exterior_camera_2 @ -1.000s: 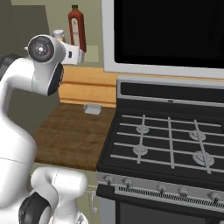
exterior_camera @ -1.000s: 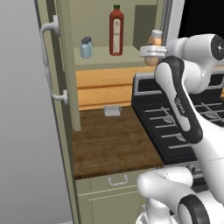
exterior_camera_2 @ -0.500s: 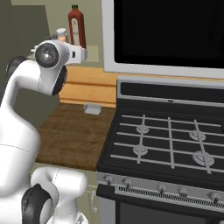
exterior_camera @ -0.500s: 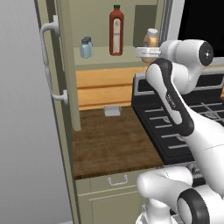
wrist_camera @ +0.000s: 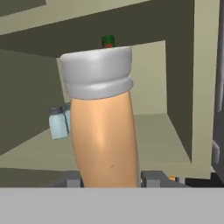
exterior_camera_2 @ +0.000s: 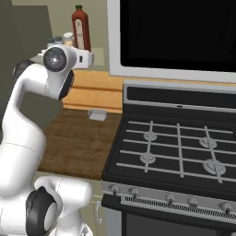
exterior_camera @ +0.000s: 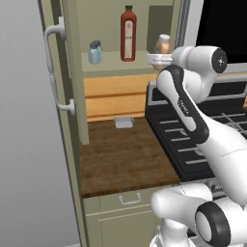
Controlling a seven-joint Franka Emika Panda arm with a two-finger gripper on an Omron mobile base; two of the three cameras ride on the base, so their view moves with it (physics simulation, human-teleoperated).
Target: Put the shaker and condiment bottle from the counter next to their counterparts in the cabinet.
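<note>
Two shakers point(exterior_camera: 94, 52) already stand together on the cabinet point(exterior_camera: 103, 65) shelf, so that half looks done. The end effector point(exterior_camera: 158, 59) pinches the condiment bottle point(wrist_camera: 104, 122) at the shelf's right edge, not yet beside the dark-red bottle point(exterior_camera: 128, 33)

In the upper middle of the left base view we see the cabinet's shelf point(exterior_camera: 113, 65), a pale beige board. On it, toward the upper left, stand two small pale-blue shakers point(exterior_camera: 94, 53) just beside each other, one partly behind the other. To their right, near the top centre, the tall dark-red bottle point(exterior_camera: 128, 34) stands upright. In the hand view the shelf point(wrist_camera: 153, 131) spreads across the middle, with the shakers point(wrist_camera: 57, 121) at the left. Lower in the left base view lies the dark wood counter point(exterior_camera: 120, 157), filling the centre. A small pale grey dish-like object point(exterior_camera: 123, 122) sits on it at the back, against the wooden wall; we cannot tell what it is.
</note>
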